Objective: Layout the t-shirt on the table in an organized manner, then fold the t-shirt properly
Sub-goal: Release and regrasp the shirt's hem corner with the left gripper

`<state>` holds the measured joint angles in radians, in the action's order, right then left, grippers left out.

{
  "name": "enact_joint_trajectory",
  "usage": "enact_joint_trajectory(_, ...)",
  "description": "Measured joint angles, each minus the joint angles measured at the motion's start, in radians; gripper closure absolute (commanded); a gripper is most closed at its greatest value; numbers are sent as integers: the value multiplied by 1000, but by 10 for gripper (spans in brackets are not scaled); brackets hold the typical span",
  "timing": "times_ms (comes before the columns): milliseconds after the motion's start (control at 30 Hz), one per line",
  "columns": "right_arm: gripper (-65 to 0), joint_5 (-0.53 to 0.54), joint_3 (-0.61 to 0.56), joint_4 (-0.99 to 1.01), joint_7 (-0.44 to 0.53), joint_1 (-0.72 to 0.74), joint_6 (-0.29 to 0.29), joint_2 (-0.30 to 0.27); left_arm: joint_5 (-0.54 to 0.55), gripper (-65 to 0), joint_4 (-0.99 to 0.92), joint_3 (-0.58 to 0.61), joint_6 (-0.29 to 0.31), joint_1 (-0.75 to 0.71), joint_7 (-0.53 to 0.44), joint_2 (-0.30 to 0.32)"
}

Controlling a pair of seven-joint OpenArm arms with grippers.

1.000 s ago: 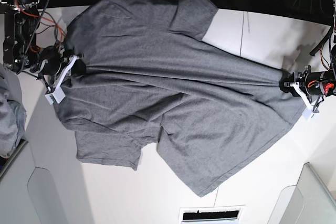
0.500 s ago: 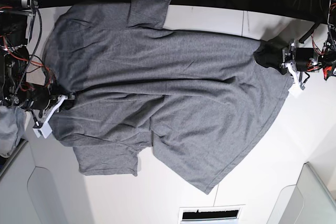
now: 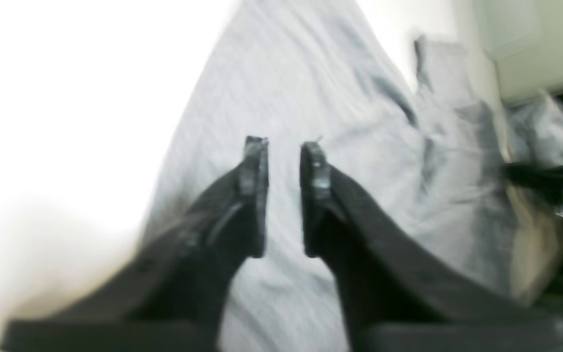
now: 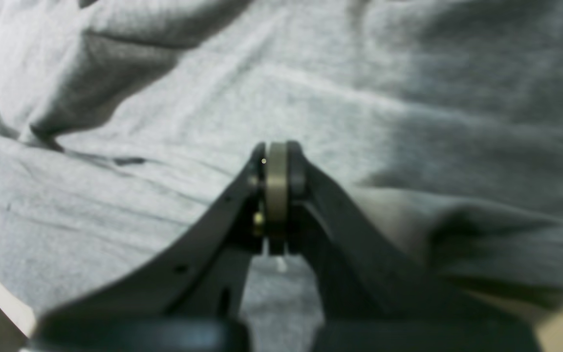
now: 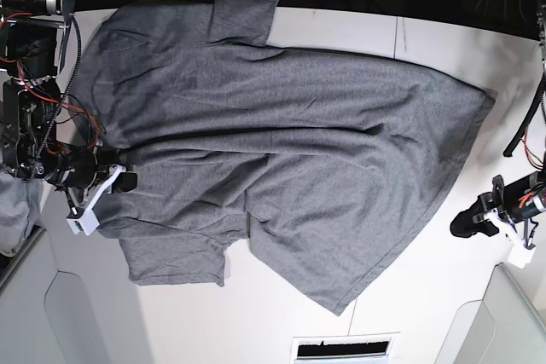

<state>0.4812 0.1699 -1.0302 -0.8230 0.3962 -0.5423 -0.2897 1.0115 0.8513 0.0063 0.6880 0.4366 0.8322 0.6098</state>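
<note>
So the shirt (image 5: 281,151) is now lying spread across the white worktop (image 5: 409,296), collar end toward the right arm's side, hem toward the left arm's side, one sleeve poking off the far edge and the other lying toward the near side. Big change from half a second ago: the left gripper (image 5: 486,221) was pinching the hem corner, and now it's let go and hovers over bare worktop just off the hem, clear of the fabric. In the left wrist view its jaws stand a narrow gap apart with nothing between them, though that shot is pretty blurry.

The right gripper (image 5: 104,178) is at the shoulder end like before. In its wrist view the jaws are pressed together; I can't see cloth pinched in the tips, so it may just be closed and resting over the fabric.

My read: the stretch-out is basically done. The body still has diagonal creases, and the hem runs slanted, so some smoothing probably comes before any fold.
</note>
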Motion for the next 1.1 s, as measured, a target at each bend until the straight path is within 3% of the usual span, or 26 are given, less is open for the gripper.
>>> enact_joint_trajectory(133, 0, -19, 0, 0, -1, -1, 3, 16, -195, -9, -1, 105, 1, 16, -114, -91)
enact_joint_trajectory(267, 0, 37, 1, 0, -45, -3, 4, 16, -317, -8, -1, 269, 0, 18, -188, -146)
enact_joint_trajectory(367, 0, 87, 1, 0, -74, -17, 3, 19, -388, -8, -1, 383, -108, 12, -230, -179)
enact_joint_trajectory(433, 0, 97, 1, 0, -84, -35, 3, 21, -431, -8, -2, 436, -147, 12, -268, -194)
enact_joint_trajectory(567, 0, 114, 1, -50, -85, -100, 3, 19, -521, -8, 4, 492, -238, 21, -326, -197)
enact_joint_trajectory(867, 0, 113, 0, -174, -91, -244, 3, 19, -668, -8, -153, 492, -440, 46, -412, -168)
enact_joint_trajectory(1000, 0, 114, 1, -206, -83, -243, 3, 19, -686, -9, -193, 490, -464, 45, -406, -115)
enact_joint_trajectory(1100, 0, 145, 0, -216, -74, -241, 3, 21, -688, -9, -192, 490, -468, 47, -390, -112)
